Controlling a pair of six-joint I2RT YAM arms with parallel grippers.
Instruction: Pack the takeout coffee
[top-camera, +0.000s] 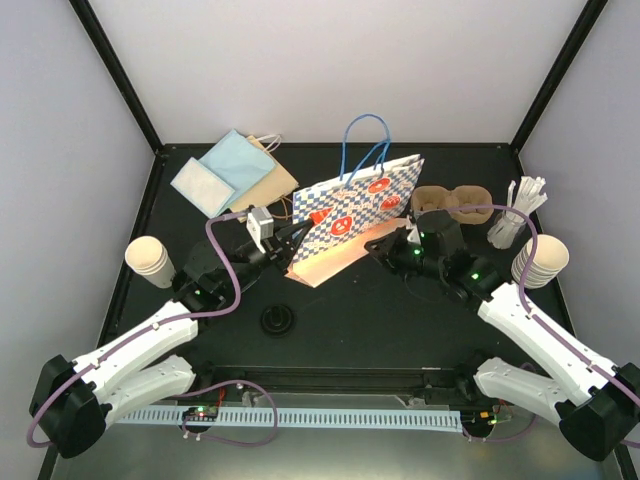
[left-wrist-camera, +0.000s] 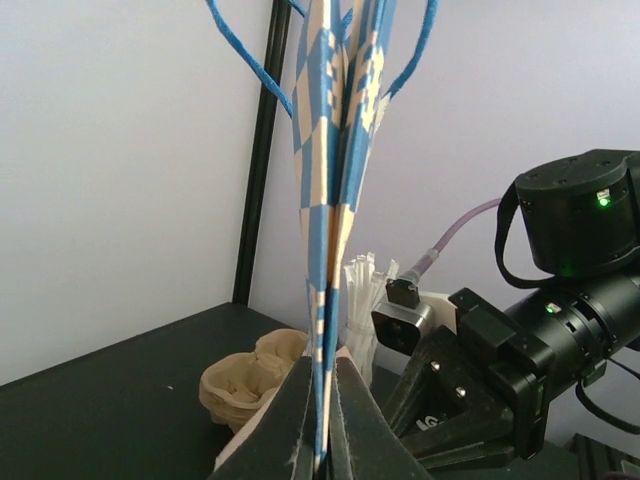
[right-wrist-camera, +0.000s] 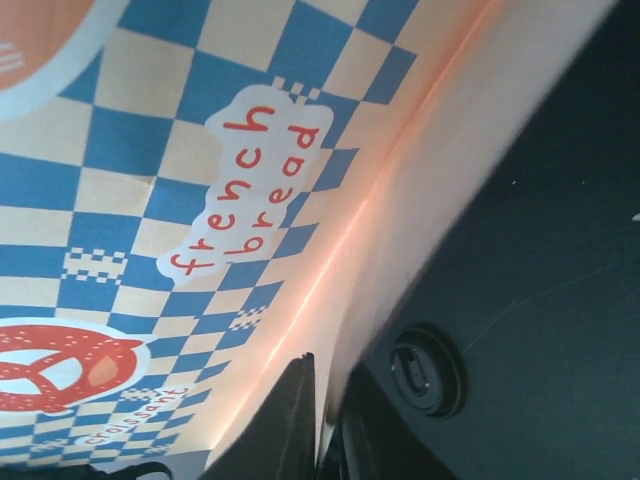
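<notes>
Top external view: the paper bag (top-camera: 360, 205) stood on its edge, still folded flat. The left gripper (top-camera: 283, 242) was clamped on the bag's left end, judged to be steadying it for opening. The right gripper (top-camera: 387, 247) sat at the bag's lower right fold with its jaws close together; a grip could not be confirmed. The cup tray (top-camera: 452, 200) lay just right of the bag. One cup stack (top-camera: 148, 260) stood well left of the bag and a second cup stack (top-camera: 540, 260) well right. A lid (top-camera: 277, 319) lay on the bag's near side, where there was otherwise room to work.

Bright, even light; paper bag (right-wrist-camera: 250, 220) edge softly blurred close-up.
</notes>
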